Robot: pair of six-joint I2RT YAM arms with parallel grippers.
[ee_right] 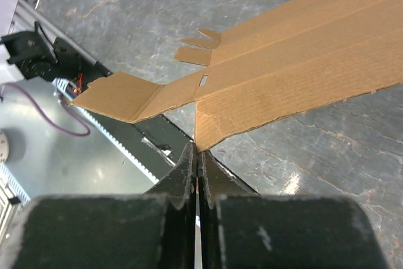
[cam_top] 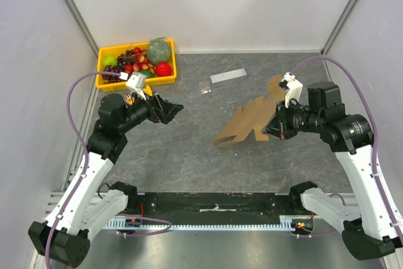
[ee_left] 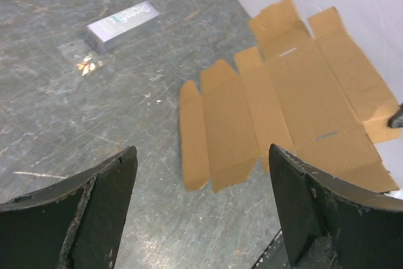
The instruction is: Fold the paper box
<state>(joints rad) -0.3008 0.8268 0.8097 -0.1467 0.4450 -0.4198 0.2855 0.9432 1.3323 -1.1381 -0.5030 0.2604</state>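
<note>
Paper box point(cam_top: 249, 121) point(ee_left: 283, 111) point(ee_right: 296, 74): plain brown cardboard, flat die-cut sheet with flaps, unfolded, right of centre on grey table point(cam_top: 189, 149); sheet tilted, gripped edge lifted. Right fingers point(cam_top: 274, 128) point(ee_right: 189, 174) closed, pinching sheet's corner. Left fingers point(cam_top: 170, 110) point(ee_left: 94, 212) spread wide, holding nothing, over table well left of sheet. Yellow plastic fruit tray point(cam_top: 104, 81) far left; small grey-white strip point(cam_top: 228, 75) point(ee_left: 123, 24) near far edge

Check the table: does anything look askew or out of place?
Yes. The paper box, an unfolded sheet, sits tilted, one corner pinched in the right gripper's shut fingers. A small clear packet lies loose near a grey strip.
</note>
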